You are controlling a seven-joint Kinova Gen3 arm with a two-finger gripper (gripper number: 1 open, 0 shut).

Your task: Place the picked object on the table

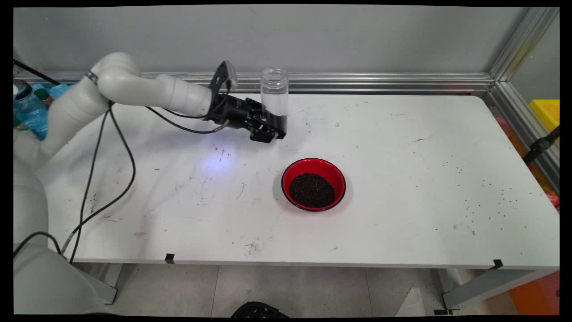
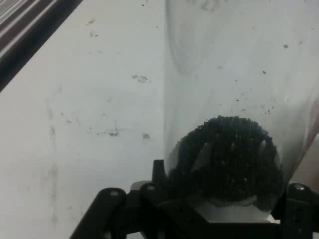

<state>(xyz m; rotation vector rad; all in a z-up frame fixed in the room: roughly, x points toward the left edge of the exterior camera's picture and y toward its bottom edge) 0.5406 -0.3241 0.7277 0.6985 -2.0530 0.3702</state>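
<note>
A tall clear plastic jar [image 1: 274, 91] is held upright near the table's back edge, with a layer of small dark grains at its bottom. My gripper [image 1: 269, 129] reaches in from the left and is shut on the jar's lower part. In the hand view the jar [image 2: 234, 89] fills the right half, its dark grains [image 2: 224, 159] heaped just above the gripper [image 2: 227, 201]. I cannot tell whether the jar's base touches the table. A red bowl [image 1: 313, 164] holding dark grains [image 1: 311, 190] sits on the table in front of the jar, a little to the right.
Loose dark grains [image 1: 485, 197] are scattered over the table's right part. An aluminium rail [image 1: 380, 82] runs along the back edge. Blue bottles [image 1: 31, 112] stand off the table at the left, a yellow box [image 1: 547, 112] at the right.
</note>
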